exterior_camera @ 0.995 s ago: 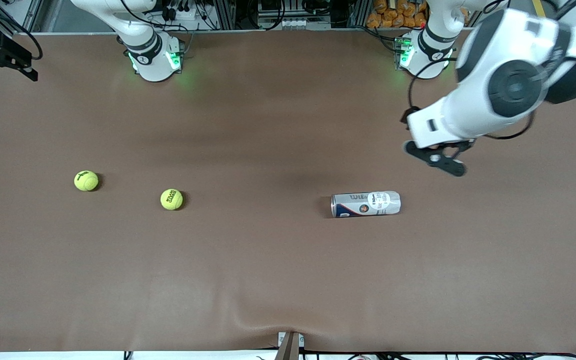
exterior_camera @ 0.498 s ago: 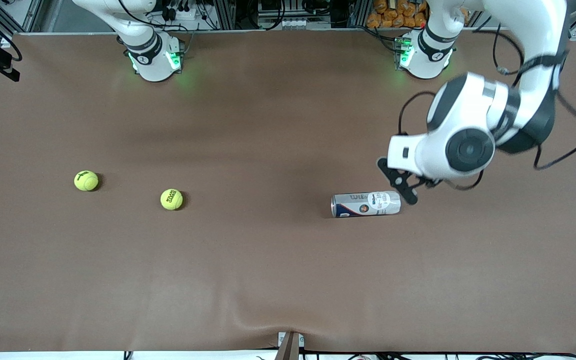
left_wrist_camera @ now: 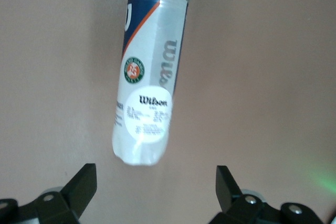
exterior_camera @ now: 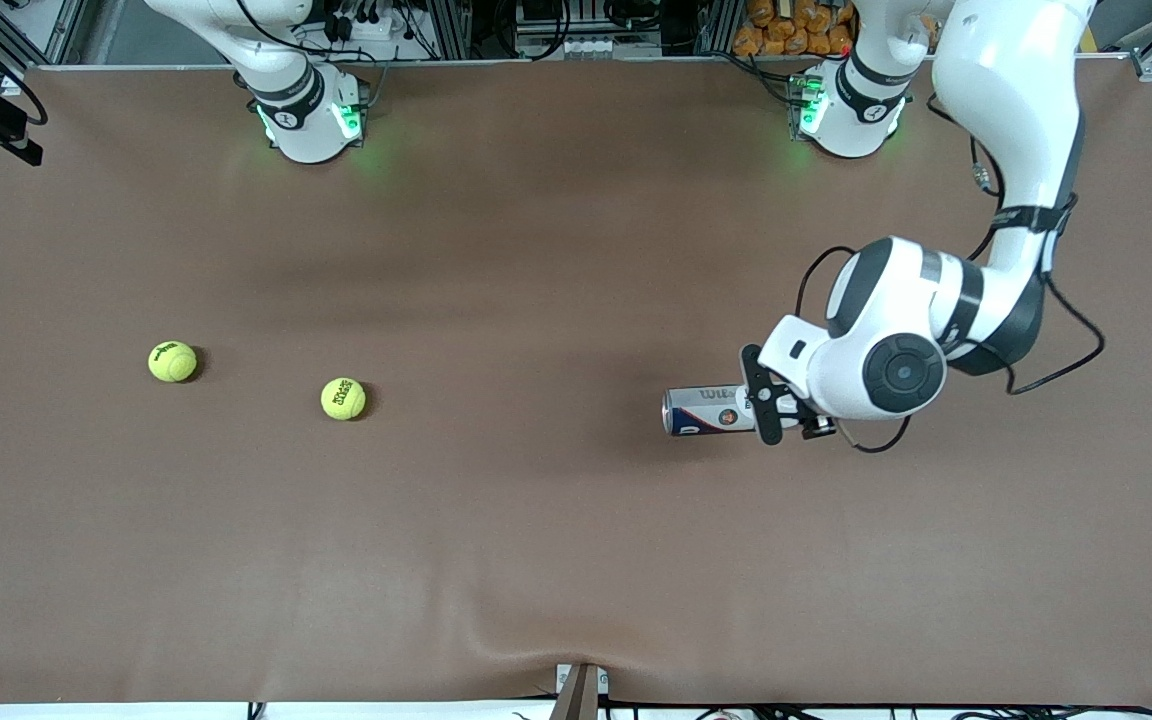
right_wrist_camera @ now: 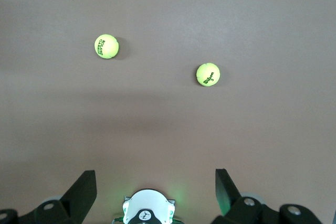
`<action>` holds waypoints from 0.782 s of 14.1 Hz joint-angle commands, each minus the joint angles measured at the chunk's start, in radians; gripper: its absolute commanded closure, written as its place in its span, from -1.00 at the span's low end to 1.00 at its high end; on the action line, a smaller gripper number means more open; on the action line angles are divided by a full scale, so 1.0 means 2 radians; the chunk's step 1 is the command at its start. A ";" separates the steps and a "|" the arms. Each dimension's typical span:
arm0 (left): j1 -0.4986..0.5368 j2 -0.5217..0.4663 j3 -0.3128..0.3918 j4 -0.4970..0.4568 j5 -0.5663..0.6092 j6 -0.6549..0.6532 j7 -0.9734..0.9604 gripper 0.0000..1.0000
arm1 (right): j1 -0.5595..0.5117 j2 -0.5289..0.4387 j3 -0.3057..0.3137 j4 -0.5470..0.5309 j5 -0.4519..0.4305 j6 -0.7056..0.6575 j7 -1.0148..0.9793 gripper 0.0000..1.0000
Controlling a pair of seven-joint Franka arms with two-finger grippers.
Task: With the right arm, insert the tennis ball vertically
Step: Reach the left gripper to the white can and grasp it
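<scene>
1. a tennis ball can (exterior_camera: pixel 711 411) lies on its side on the brown table (exterior_camera: pixel 536 560), toward the left arm's end, its metal-rimmed end pointing toward the right arm's end of the table.
2. the left gripper (exterior_camera: pixel 765 396) is over the can's other, rounded end; the left arm (exterior_camera: pixel 1011 120) reaches down to it from its base at about 1 o'clock of the can in the front view.
3. in the left wrist view the left gripper's (left_wrist_camera: pixel 156 187) two black fingers (left_wrist_camera: pixel 81 187) stand wide apart, one to each side of the can's (left_wrist_camera: pixel 149 77) rounded end. neither finger touches the can and nothing is held.
4. the can's white wilson label faces the wrist camera, and the can is slightly tilted off the line between the fingers.
5. two yellow tennis balls lie toward the right arm's end of the table, well apart from the can: the nearer ball (exterior_camera: pixel 343 398) at roughly 9 o'clock of the can, the outer ball (exterior_camera: pixel 172 361) past it at about 10 o'clock of the nearer one.
6. the right arm (exterior_camera: pixel 266 60) waits, raised high above its own base.
7. the right gripper (right_wrist_camera: pixel 156 187) is just inside the front view, at its upper left edge; in its wrist view it is spread wide and empty, looking down on both balls, the nearer ball (right_wrist_camera: pixel 208 74) and the outer ball (right_wrist_camera: pixel 106 46), each lying free on the table.
</scene>
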 commanded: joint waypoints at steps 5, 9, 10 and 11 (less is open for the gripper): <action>-0.015 0.067 -0.002 0.010 0.006 0.081 0.035 -1.00 | 0.013 -0.008 0.005 -0.009 0.004 0.013 0.006 -1.00; -0.028 0.084 -0.001 0.009 0.007 0.103 0.033 -1.00 | 0.020 -0.006 0.005 -0.009 0.004 0.026 0.006 -1.00; -0.029 0.084 -0.001 0.007 0.007 0.103 0.034 -1.00 | 0.024 -0.006 0.005 -0.009 0.004 0.029 0.006 -1.00; -0.029 0.083 -0.001 0.000 0.007 0.102 0.034 -1.00 | 0.027 -0.005 0.005 -0.010 0.003 0.032 0.006 -1.00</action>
